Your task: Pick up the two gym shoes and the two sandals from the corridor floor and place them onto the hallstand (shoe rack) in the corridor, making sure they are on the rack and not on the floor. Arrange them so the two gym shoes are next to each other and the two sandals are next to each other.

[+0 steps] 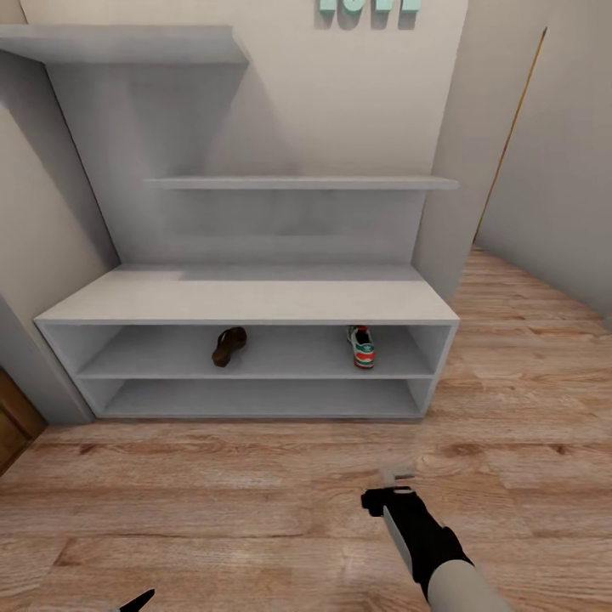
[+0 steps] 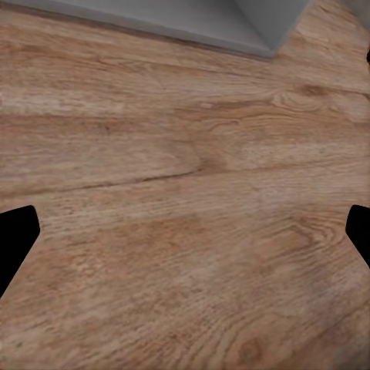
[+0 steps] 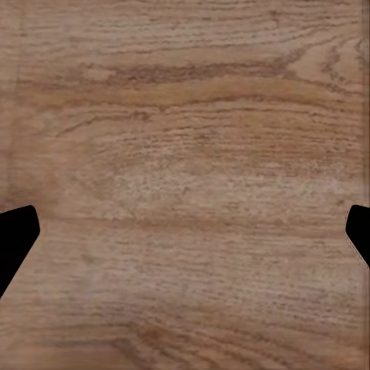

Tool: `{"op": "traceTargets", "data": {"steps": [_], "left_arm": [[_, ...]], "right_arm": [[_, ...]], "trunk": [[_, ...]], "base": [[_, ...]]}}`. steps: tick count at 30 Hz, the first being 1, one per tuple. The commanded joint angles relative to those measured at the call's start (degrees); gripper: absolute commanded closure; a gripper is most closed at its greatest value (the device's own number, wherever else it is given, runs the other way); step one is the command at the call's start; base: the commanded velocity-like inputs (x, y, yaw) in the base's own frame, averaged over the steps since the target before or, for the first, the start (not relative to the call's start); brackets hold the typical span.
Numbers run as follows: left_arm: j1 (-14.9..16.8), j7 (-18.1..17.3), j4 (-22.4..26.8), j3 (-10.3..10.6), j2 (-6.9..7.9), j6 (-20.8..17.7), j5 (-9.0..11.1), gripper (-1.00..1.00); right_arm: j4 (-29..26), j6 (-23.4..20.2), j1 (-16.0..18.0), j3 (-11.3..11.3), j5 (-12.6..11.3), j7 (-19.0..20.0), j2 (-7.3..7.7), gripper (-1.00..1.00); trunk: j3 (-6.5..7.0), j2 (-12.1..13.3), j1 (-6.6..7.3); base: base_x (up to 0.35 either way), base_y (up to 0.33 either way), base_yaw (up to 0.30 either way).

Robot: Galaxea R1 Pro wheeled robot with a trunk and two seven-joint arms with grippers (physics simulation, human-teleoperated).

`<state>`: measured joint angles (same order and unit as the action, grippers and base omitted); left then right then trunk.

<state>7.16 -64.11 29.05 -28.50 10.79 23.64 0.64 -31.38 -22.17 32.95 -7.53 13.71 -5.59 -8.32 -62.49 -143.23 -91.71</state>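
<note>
Hallstand (image 1: 255, 297) ahead of us, one sandal (image 1: 229, 346) and one gym shoe (image 1: 362, 346) on its upper open shelf.

From the head view we see the sandal left of centre and the gym shoe near the right end, well apart, with bare shelf between them and the lower shelf free. Wide corridor floor (image 1: 255, 493) lies between us and the rack's front edge; a passage opens at the right. Our right gripper (image 1: 393, 486) hangs over the planks, and we cannot tell its spread here. Its wrist view shows fingertips (image 3: 17, 235) set wide with nothing between them. Our left gripper (image 2: 185, 235) is likewise spread wide and empty, and its view alone catches a grey rack corner (image 2: 262, 27).
</note>
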Motion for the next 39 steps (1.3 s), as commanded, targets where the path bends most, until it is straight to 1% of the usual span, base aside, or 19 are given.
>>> {"op": "traceTargets", "data": {"steps": [1,3,8,13,18,21,24,25,27,28,33,34,37,38,39], "left_arm": [[0.05,-0.25,-0.08,-0.15,-0.02,0.17,0.04,-1.0],[0.05,-0.21,-0.1,-0.15,-0.04,0.17,0.05,-1.0],[0.05,-0.16,-0.12,-0.15,-0.06,0.18,0.03,-1.0],[0.05,-0.14,-0.13,-0.15,-0.06,0.18,-0.01,-1.0],[0.05,-0.12,-0.21,-0.15,-0.07,0.14,-0.05,-1.0],[0.05,-0.03,-0.26,-0.15,-0.1,0.12,-0.08,-1.0],[0.05,0.51,-0.28,-0.15,-0.13,0.1,-0.1,-1.0],[0.05,1.2,-0.29,-0.15,-0.17,0.1,-0.1,-1.0],[0.05,2.19,-0.3,-0.15,-0.21,0.13,-0.11,-1.0],[0.05,3.47,-0.3,-0.15,-0.27,0.14,-0.11,-1.0],[0.05,7.42,-0.36,-0.15,-0.57,0.18,-0.11,-1.0],[0.05,9.05,-0.38,-0.12,-0.69,0.21,-0.13,-1.0],[0.05,11.21,-0.39,-0.09,-0.82,0.24,-0.14,-1.0],[0.05,12.98,-0.41,-0.12,-0.89,0.25,-0.09,-1.0],[0.05,13.24,-0.42,-0.12,-0.9,0.26,-0.08,-1.0]], "right_arm": [[0.85,0.88,0.02,-0.32,0.59,0.19,0.36,-1.0],[2.76,3.06,0.01,-0.33,0.63,0.27,1.29,-1.0],[7.3,8.18,0.01,-0.3,0.63,0.42,3.64,-1.0],[10.38,12.63,0.01,-0.31,0.65,0.68,5.35,-1.0],[12.34,15.33,0.01,-0.31,0.69,1.62,6.7,-1.0],[13.59,16.14,0.01,-0.35,0.7,3.02,7.56,-1.0],[14.96,16.6,-0.02,-0.33,0.67,5.19,8.51,-1.0],[15.85,16.82,-0.03,-0.35,0.6,7.05,9.22,-1.0],[16.72,17.2,-0.05,-0.36,0.55,9.24,10.0,-1.0],[17.62,17.96,-0.06,-0.37,0.51,11.65,10.74,-1.0],[19.82,21.65,-0.53,-0.37,0.46,17.66,12.56,-1.0],[20.76,23.74,-0.94,-0.38,0.46,19.55,13.19,-1.0],[22.23,27.38,-1.91,-0.38,0.41,21.44,13.9,-1.0],[23.94,32.93,-3.31,-0.38,0.41,22.63,14.45,-1.0],[24.32,34.31,-3.65,-0.38,0.41,22.79,14.52,-1.0]], "trunk": [[-0.05,-0.02,0.01],[0.17,-0.01,0.04],[1.07,2.0,1.14],[1.97,4.0,2.24],[2.87,6.01,3.33],[3.4,7.21,3.99],[3.94,8.41,4.65],[4.12,8.82,4.87],[4.48,9.62,5.31],[4.66,10.02,5.53],[5.56,12.02,6.63],[5.56,12.02,6.63],[5.56,12.02,6.63],[5.56,12.02,6.63],[5.56,12.02,6.63]], "base": [[0.0,0.0,0.0],[0.0,0.0,0.0],[0.0,0.0,-0.037],[0.0,0.0,-0.146],[0.0,0.0,-0.232],[0.0,0.0,-0.261],[0.0,0.0,-0.27],[0.0,0.0,-0.275],[0.0,0.0,-0.276],[0.0,0.0,-0.277],[0.0,0.0,-0.278],[0.0,0.0,-0.279],[0.0,0.0,-0.279],[0.0,0.0,-0.279],[0.0,0.0,-0.279]]}}
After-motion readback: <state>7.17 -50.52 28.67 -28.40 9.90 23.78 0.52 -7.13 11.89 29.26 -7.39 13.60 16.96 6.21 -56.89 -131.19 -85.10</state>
